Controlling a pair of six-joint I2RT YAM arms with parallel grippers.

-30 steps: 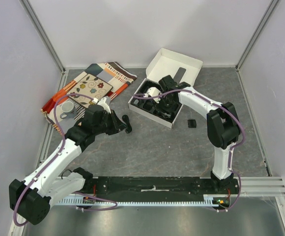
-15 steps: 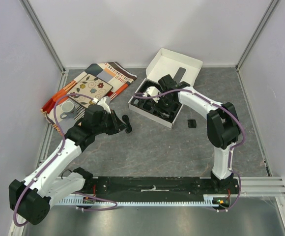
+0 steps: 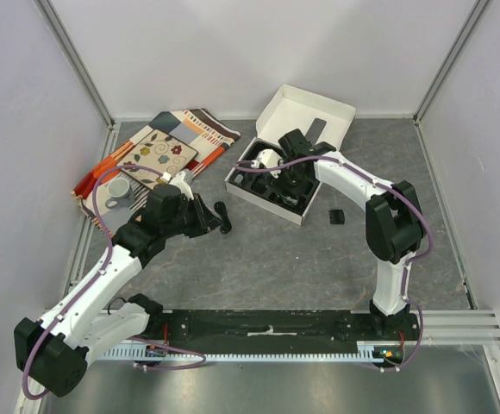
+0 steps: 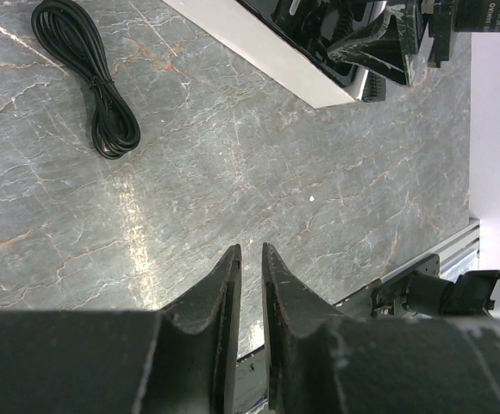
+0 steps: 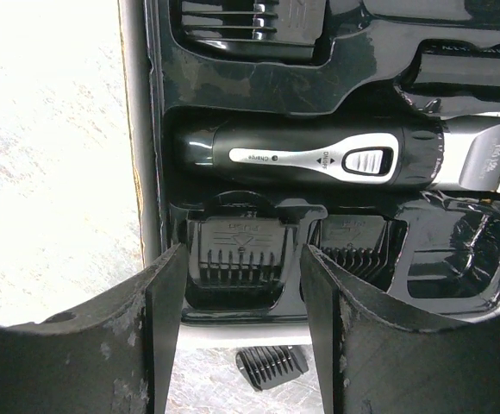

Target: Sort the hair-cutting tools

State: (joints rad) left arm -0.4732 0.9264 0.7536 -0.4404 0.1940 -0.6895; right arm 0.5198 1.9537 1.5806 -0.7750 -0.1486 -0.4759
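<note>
One clipper (image 5: 319,159), four comb attachments (image 5: 233,250), one cord (image 4: 86,73), one box (image 3: 306,112), one cup (image 3: 118,189)

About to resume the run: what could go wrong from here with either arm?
The right gripper hangs open over a comb attachment seated beside the clipper; closing might snag the tray wall. The left gripper, nearly shut and empty, may drag the coiled cord.

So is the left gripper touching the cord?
Apart. The left wrist view shows the left gripper nearly shut over bare table, with the coiled cord lying well clear of its fingertips.
</note>
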